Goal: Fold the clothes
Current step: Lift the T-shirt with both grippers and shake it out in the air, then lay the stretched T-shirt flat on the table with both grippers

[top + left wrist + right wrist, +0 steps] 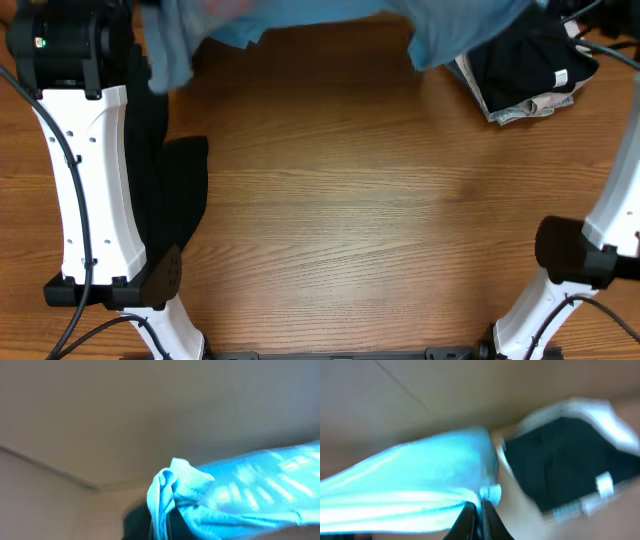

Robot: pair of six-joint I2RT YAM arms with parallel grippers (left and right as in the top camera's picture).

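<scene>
The light blue T-shirt (460,30) is lifted and stretched across the far edge of the overhead view. My left gripper (165,522) is shut on one bunched corner of the T-shirt (240,495). My right gripper (481,510) is shut on another corner of the T-shirt (420,485). A black garment (170,200) lies at the left beside the left arm. The grippers themselves are out of the overhead view. The wrist views are blurred.
A folded stack of black clothes with a small white tag (530,65) sits at the far right; it also shows in the right wrist view (565,460). The wooden table (360,220) spreads between the two arm bases. Cables run at both sides.
</scene>
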